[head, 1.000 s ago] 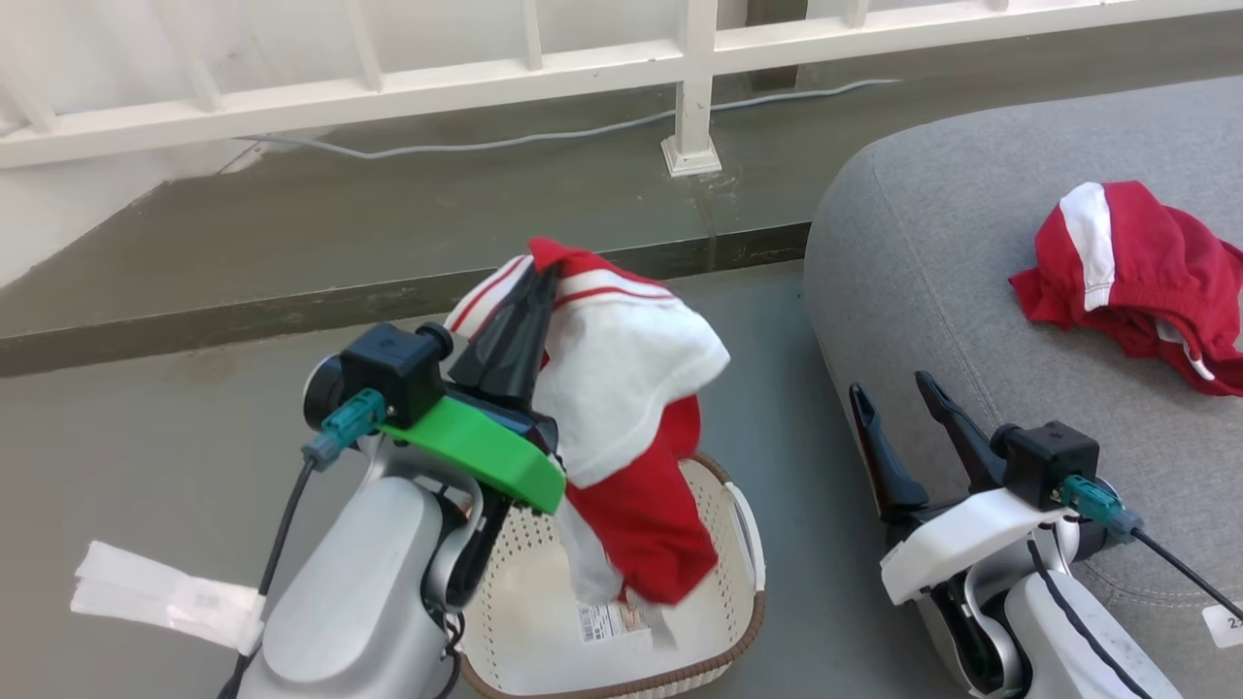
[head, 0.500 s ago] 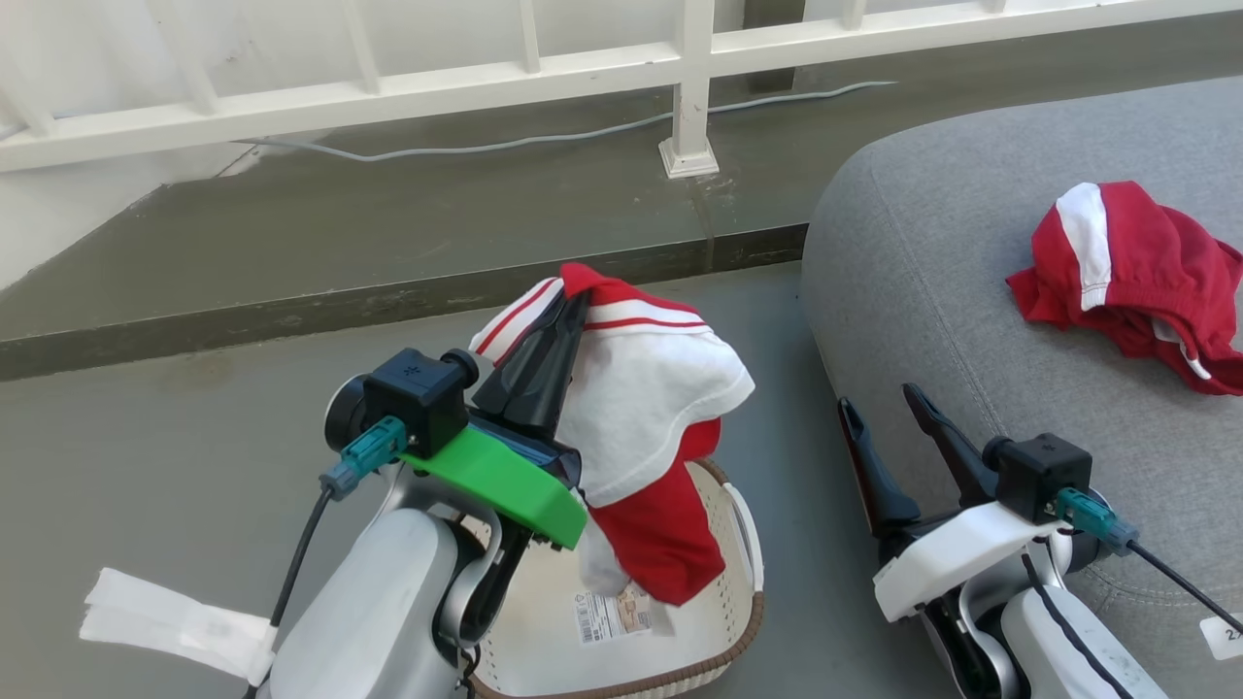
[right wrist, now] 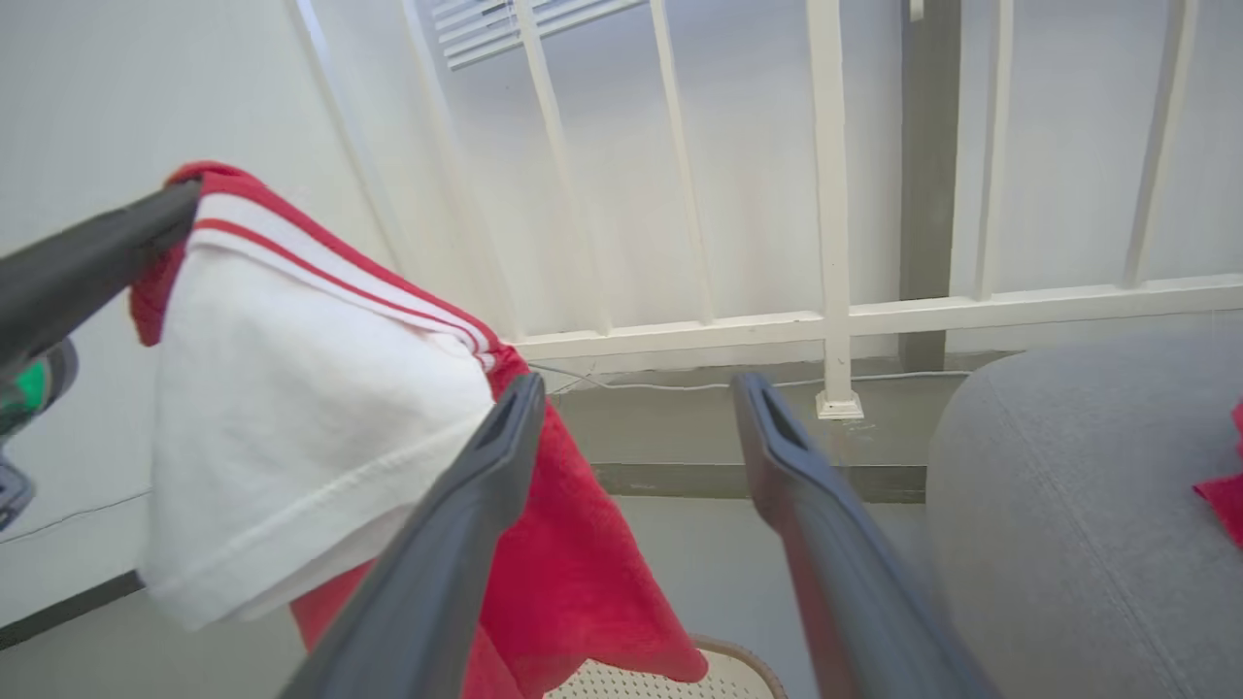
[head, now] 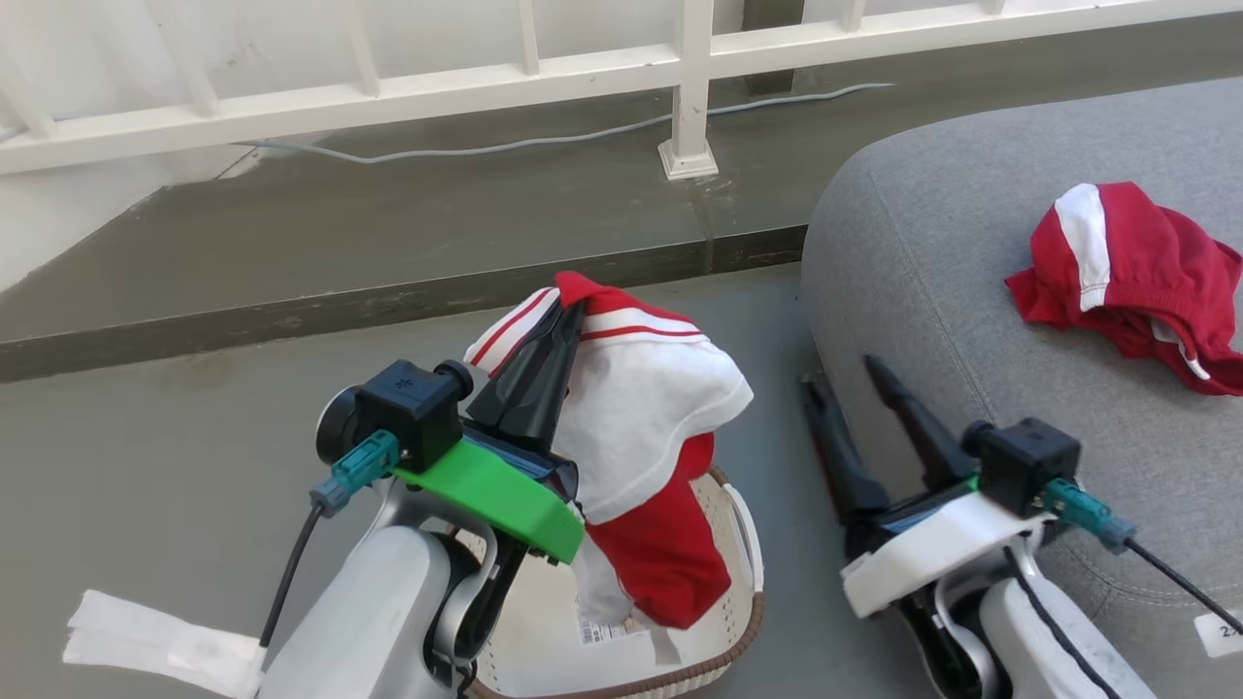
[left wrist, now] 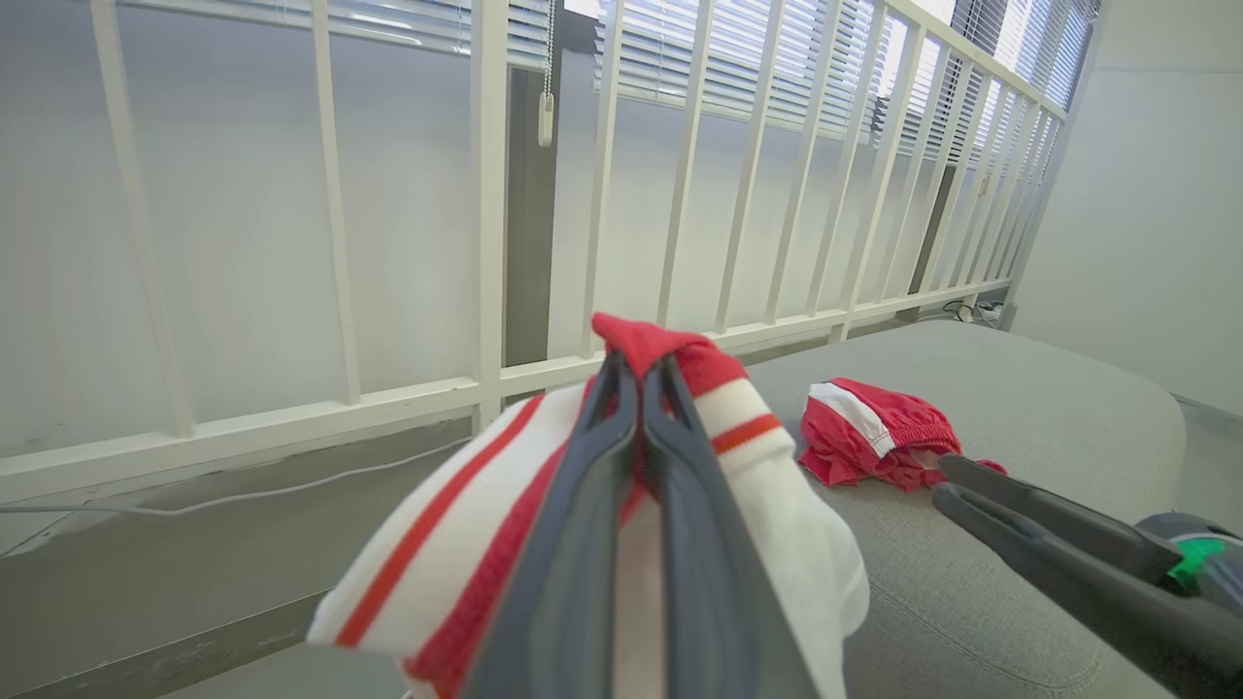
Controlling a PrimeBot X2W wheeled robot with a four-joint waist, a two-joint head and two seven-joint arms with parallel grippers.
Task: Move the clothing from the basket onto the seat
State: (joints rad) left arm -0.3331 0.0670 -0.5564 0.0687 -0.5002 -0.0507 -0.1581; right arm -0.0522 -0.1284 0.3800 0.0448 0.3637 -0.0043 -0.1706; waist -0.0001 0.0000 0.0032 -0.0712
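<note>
The left claw [head: 571, 313] is pinched shut on the top fold of a red soft-fabric garment with a broad white panel and thin red stripes [head: 646, 408], holding it up in the air over a small cream-white perforated plastic basket with a brown woven-look rim [head: 750, 594]. The garment drapes down from the fingertips, and its lower red end hangs into the basket's opening; I cannot tell whether it touches the bottom. In the left wrist view the two dark fingers [left wrist: 583, 524] lie pressed together with the red fold [left wrist: 670, 351] poking out beyond their tips. The basket stands on the grey floor [head: 194, 408], just left of the large grey fabric-upholstered seat with rounded edges [head: 952, 272], and a printed label [head: 604, 631] lies on its bottom. A second garment, red with a white band [head: 1131, 267], lies crumpled on the far right part of the seat, well apart from the basket. The right claw [head: 839, 373] hangs at the seat's near left edge with its fingers spread wide and nothing between them; in its own wrist view [right wrist: 638, 388] the gap frames the floor and part of the hanging red garment. A white paper slip [head: 155, 633] is fixed to the left arm's cable.
</note>
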